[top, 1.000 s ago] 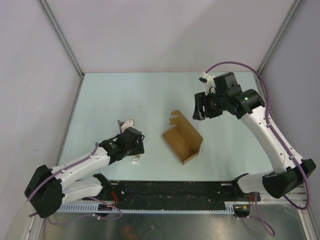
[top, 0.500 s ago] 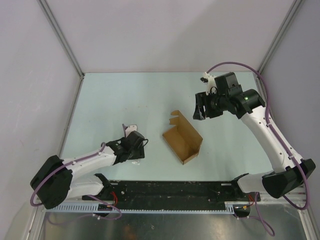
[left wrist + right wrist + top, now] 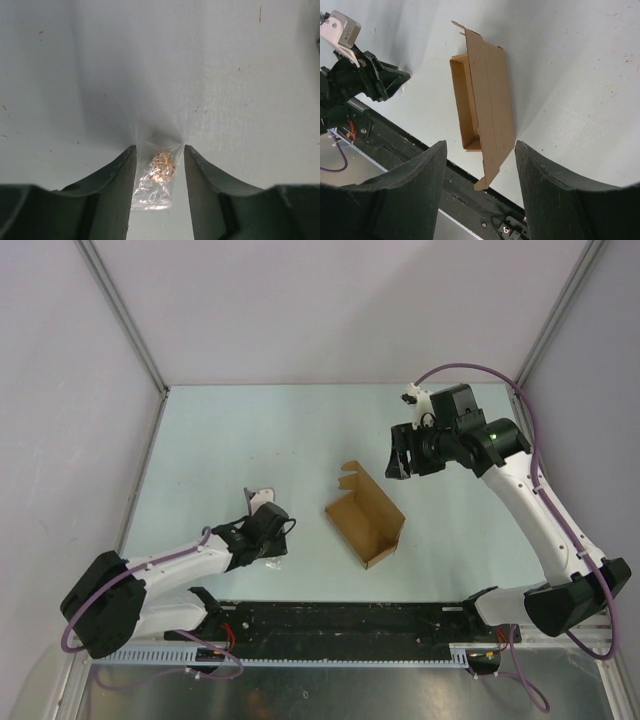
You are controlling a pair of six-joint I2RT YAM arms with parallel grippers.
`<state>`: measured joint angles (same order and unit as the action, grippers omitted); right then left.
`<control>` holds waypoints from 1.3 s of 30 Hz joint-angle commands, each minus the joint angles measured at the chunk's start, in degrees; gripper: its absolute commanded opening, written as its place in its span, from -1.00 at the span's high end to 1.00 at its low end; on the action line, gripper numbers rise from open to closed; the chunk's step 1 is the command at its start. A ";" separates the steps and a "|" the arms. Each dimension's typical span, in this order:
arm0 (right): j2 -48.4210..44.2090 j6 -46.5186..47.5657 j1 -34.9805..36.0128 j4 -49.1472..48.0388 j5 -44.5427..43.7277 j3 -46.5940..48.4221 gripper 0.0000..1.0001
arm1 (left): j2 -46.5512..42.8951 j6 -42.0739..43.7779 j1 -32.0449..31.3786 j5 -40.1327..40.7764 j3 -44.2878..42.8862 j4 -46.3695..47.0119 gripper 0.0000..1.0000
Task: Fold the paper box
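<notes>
Paper box (image 3: 365, 525) lies open-topped at centre of the top view, untouched. Left gripper (image 3: 159, 150), half spread, straddles a small clear bag (image 3: 155, 186); right gripper (image 3: 401, 472) hangs spread and empty. Pinch the bag centrally, low.

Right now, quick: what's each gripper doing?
Left gripper: open, jaws straddling a small clear bag, not clamped on it.
Right gripper: open, empty, hovering above the paper box.

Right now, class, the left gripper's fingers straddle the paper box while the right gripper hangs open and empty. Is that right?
No. In the left wrist view the left gripper straddles a small clear bag, not the paper box; the right gripper hangs open and empty.
</notes>
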<state>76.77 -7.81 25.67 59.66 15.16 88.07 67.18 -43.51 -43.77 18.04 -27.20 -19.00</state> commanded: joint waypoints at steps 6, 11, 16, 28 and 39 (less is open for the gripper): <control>-1.89 -1.59 -0.18 -1.65 1.89 -0.01 -0.23 | 1.11 0.79 -0.44 -4.42 1.45 -0.51 0.15; -2.86 -2.47 -0.18 -2.62 0.58 -0.27 -0.23 | 1.46 1.84 -0.44 -6.00 0.66 -0.51 0.24; -3.38 -2.73 -0.36 -2.79 0.14 -0.71 -0.23 | 1.38 2.37 -0.44 -6.44 -0.05 -0.51 0.35; -4.00 -3.61 -0.45 -3.67 -0.57 -1.85 -0.24 | -4.59 2.72 -0.44 -9.42 -1.27 -0.68 0.76; -8.39 -5.46 -0.54 -8.41 -4.17 -4.93 -0.24 | -9.27 5.62 -0.44 -13.21 -15.48 -2.26 1.00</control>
<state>71.29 -12.34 25.39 55.29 13.10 83.77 58.35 -40.10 -43.99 7.11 -34.35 -22.02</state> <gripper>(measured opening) 0.620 0.005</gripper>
